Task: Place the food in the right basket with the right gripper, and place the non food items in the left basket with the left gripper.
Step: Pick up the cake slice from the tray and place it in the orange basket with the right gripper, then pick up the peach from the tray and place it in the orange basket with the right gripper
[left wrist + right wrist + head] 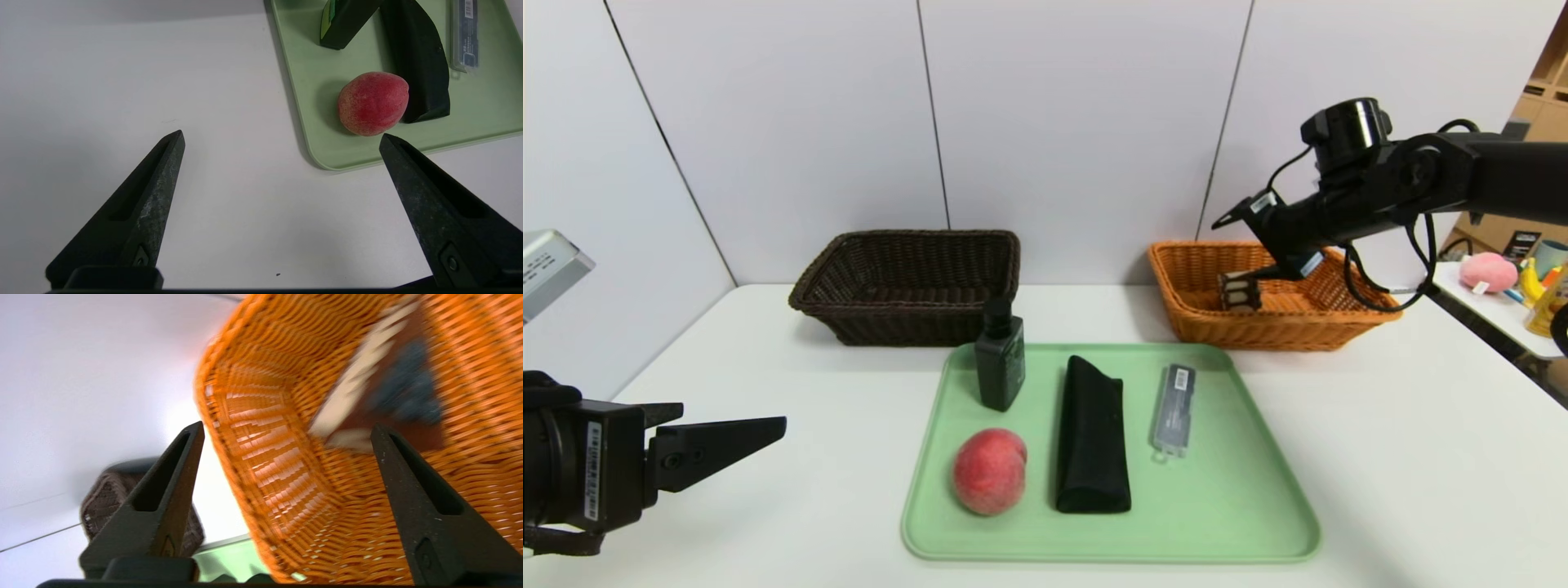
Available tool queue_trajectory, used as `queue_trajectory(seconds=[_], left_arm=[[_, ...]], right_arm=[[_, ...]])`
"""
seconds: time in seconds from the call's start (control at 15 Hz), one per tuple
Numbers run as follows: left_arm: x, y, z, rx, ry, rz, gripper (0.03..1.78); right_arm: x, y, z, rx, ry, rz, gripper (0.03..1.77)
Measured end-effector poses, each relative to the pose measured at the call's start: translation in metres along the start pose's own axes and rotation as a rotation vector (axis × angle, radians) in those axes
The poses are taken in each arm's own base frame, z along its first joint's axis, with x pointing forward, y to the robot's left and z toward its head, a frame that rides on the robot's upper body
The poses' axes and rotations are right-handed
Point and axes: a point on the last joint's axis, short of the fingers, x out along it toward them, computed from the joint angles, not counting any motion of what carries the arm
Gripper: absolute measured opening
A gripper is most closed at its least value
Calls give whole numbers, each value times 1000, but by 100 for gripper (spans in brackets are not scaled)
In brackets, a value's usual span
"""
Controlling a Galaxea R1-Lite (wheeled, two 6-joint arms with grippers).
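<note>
The right gripper point(1232, 249) stands wide and holds nothing at the orange basket point(1278, 331), where the chocolate cake slice point(1240, 291) lies inside. The left gripper point(282, 136), wide and empty, is parked beside the green tray point(1225, 506) bearing the peach point(990, 471)

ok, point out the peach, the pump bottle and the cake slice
peach point(989, 472): head view, middle of its red-pink skin
dark pump bottle point(999, 364): head view, front of its body
chocolate cake slice point(1240, 292): head view, its white-striped side
</note>
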Motion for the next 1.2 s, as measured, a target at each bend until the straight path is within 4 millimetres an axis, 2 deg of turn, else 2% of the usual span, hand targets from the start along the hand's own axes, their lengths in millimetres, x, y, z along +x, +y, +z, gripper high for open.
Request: queue_trajectory(seconds=[0.13,0.27,0.47,0.73,1.0,1.2], left_arm=[[0,0,0,0,1,-3,169],[0,0,-1,-2,4,-3,169],[0,0,-2,-6,6,-3,169],[-2,1,-1,-9,-2,4,169],[-2,2,-2,-5,-15,51,169],[-1,2,0,0,-58,61,169]], right_arm=[[-18,13,-2,-4,-17,44,150],[-44,35,-21,-52,11,96,155],[-90,71,-74,-174,129,164,160],[-141,92,-152,-363,288,146,165],[-162,96,-216,-514,403,89,167],[-158,97,-251,-592,468,62,168]])
